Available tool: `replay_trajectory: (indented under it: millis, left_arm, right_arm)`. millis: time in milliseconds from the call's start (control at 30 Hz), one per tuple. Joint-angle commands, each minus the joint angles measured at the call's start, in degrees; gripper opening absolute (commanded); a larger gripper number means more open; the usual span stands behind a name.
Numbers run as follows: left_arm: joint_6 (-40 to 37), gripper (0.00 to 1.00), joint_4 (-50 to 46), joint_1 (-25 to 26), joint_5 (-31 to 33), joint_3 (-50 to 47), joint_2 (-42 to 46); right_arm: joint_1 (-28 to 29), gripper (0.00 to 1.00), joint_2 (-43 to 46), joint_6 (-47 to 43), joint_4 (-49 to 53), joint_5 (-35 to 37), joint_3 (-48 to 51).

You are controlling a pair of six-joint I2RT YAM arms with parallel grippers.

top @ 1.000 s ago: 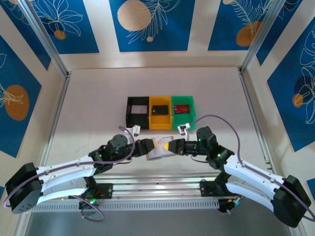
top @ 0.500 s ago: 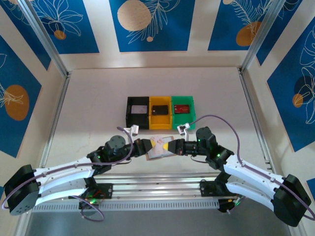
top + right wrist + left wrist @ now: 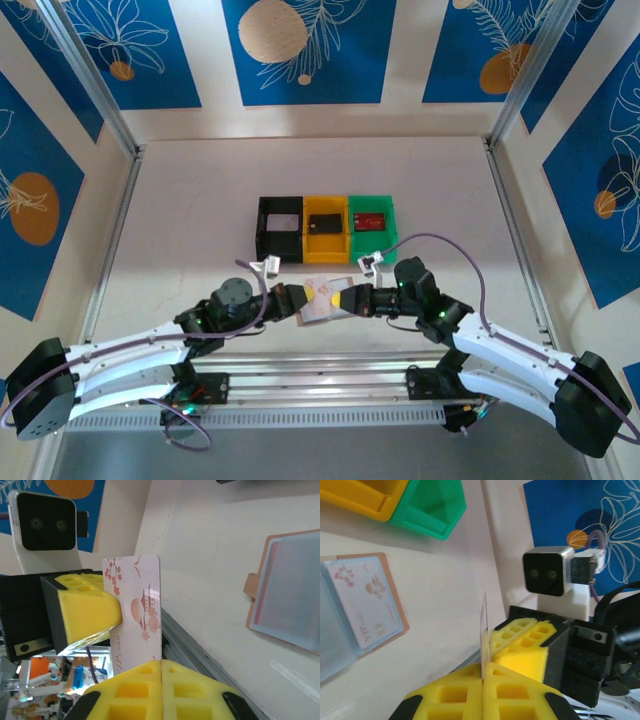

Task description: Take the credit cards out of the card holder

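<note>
now the left gripper (image 3: 483, 680) has clamped onto the blossom-print credit card (image 3: 142, 605) that the right gripper (image 3: 161, 670) also pinches, so both are pressed shut on it, likely a hand-over. the card holder (image 3: 290, 595) lies open on the table (image 3: 450, 605) just beside them. the left wrist view gives that card edge-on and a vip card (image 3: 364, 607) left in the holder; the right wrist view gives its printed face.

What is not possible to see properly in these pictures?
Top external: the tan leather card holder, partly covered by the left gripper and right gripper.
Left wrist: the white blossom-printed plastic card, edge-on, face unseen.
Right wrist: the right gripper's yellow pads cover that card's lower end; grip unclear.
</note>
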State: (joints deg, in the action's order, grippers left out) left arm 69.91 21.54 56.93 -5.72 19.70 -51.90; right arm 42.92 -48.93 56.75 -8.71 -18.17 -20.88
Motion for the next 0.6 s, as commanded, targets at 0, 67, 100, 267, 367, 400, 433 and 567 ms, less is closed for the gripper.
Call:
replay_trajectory:
  millis: [0,67,100,267,367,400,433,567]
  left_arm:
    - [-3.2,0.00,-11.8,-0.3,0.4,3.1,3.1]
    - [-6.1,0.00,-21.4,-1.3,-1.5,5.8,4.5]
    - [-7.4,0.00,-25.5,-1.8,-2.3,6.8,5.0]
    - [-15.0,0.00,-42.3,-6.5,-10.9,12.0,5.5]
    - [-20.5,0.00,-49.4,-7.9,-16.9,15.6,2.5]
    - [-22.4,0.00,-51.4,-7.9,-18.9,16.9,1.0]
    - [-24.2,0.00,-53.3,-7.9,-21.0,18.1,-0.6]
    - [-29.7,0.00,-58.7,-7.9,-26.2,21.5,-3.8]
  right_arm:
    - [0.0,0.24,1.2,-7.4,10.3,0.9,-4.4]
    - [-0.8,0.35,1.6,-10.8,14.7,1.2,-6.3]
    - [-1.4,0.38,1.7,-12.0,16.2,1.1,-6.7]
    - [-5.1,0.43,1.0,-16.1,18.6,-3.2,-7.9]
    - [-5.8,0.43,-0.6,-18.3,17.9,-6.6,-8.7]
    - [-5.7,0.43,-1.5,-19.1,17.4,-8.1,-8.9]
    - [-5.6,0.43,-2.4,-19.9,17.0,-9.3,-9.2]
    - [-4.5,0.42,-5.7,-22.8,14.6,-13.5,-9.8]
